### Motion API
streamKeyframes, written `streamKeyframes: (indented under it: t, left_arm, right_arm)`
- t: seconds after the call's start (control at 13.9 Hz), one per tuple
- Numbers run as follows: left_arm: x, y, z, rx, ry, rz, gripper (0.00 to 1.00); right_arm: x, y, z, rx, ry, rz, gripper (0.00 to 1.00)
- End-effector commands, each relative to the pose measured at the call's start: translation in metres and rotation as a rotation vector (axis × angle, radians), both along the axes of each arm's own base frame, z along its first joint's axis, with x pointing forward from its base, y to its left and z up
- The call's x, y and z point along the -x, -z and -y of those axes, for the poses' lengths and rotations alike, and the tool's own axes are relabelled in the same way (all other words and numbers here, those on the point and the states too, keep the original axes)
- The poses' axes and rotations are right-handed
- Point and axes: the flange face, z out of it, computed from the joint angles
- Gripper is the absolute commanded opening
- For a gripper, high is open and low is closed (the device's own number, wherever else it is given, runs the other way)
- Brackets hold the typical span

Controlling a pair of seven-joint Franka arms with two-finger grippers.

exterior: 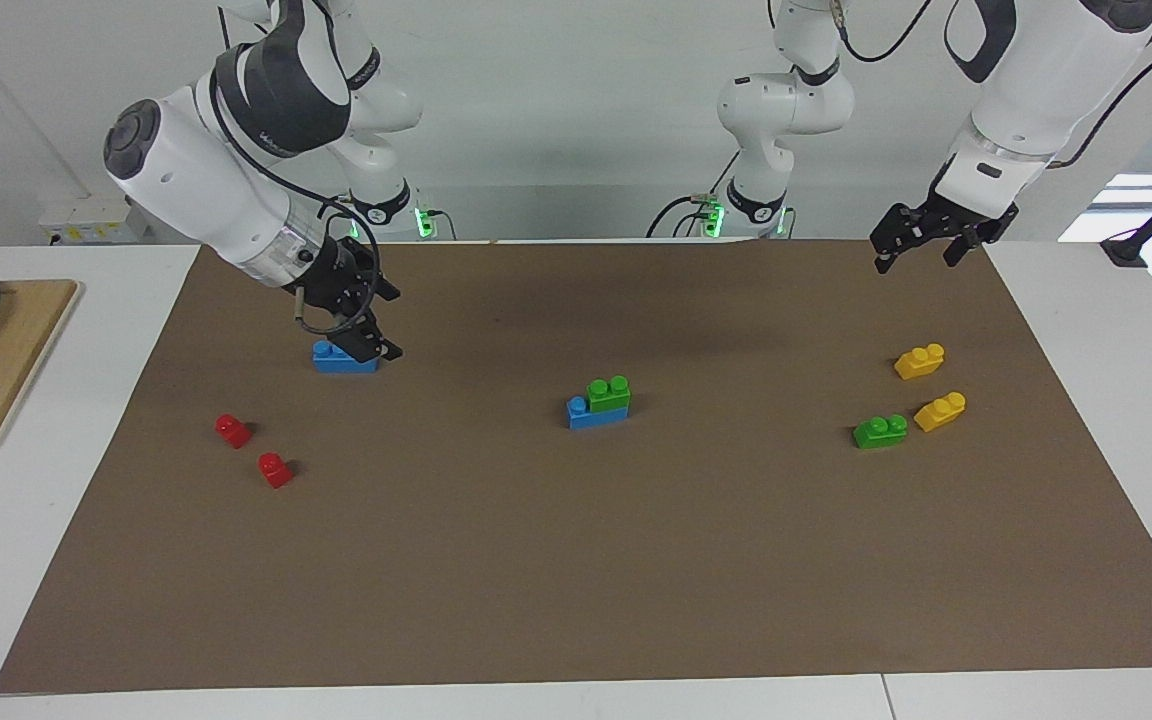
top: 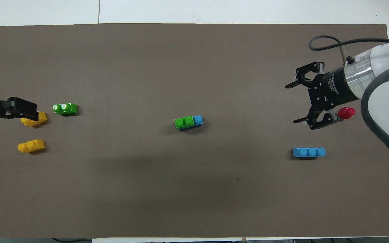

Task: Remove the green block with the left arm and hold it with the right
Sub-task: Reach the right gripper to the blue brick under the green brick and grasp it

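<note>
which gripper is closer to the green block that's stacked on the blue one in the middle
Right, clearly. The right gripper hangs off to the side of the loose blue brick toward its own end; the left gripper hangs near the mat's edge, well off the stacked green block.

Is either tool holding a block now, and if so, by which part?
Nothing is held. The left tool and the right tool are both open and hang over the mat. The green block sits untouched on a blue block.
</note>
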Motion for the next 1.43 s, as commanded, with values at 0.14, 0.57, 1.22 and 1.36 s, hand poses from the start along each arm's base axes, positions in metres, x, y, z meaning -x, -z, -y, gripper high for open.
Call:
streamKeyframes:
  t: [0.14,0.57,1.22,1.36]
  left_arm:
    - [0.006,-0.001,-0.002,0.014,0.007,0.001,1.00]
    - [0.006,-0.001,-0.002,0.014,0.007,0.001,1.00]
    - [0.006,-0.001,-0.002,0.014,0.005,0.001,1.00]
    - [0.006,-0.001,-0.002,0.014,0.007,0.000,1.00]
  right_arm:
    - [0.000,0.028,-0.020,-0.049,0.033,-0.025,1.00]
    - [0.008,0.071,-0.042,-0.076,0.046,-0.065,1.00]
    - [0.005,0.090,-0.083,-0.075,0.045,0.004,1.00]
    - [0.003,0.100,-0.096,-0.078,0.045,0.016,1.00]
